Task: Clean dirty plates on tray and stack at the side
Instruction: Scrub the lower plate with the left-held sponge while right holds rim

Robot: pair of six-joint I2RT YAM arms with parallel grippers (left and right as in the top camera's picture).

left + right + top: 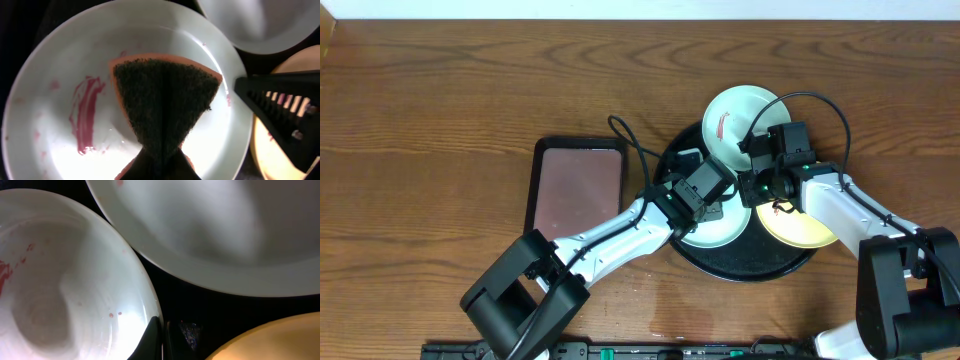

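Sponge (165,95) clamped in left fingers (159,169), pressed on near mint plate (50,75); right fingers (152,341) pinch same plate rim; arms converge.

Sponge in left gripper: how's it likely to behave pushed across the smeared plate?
The sponge probably flexes: it fans out wide from the left gripper's pinch. Its dark coarse face likely drags rather than slides. The shallow mint plate may scoot on the glossy tray.

**Two trays on a wooden table**

The dark-brown wood-grain table (440,90) carries two trays. A rectangular maroon tray (578,185) with a black rim lies near the middle. Just beside it, at its 3 o'clock, sits the round black tray (740,268), glossy with a raised rim.
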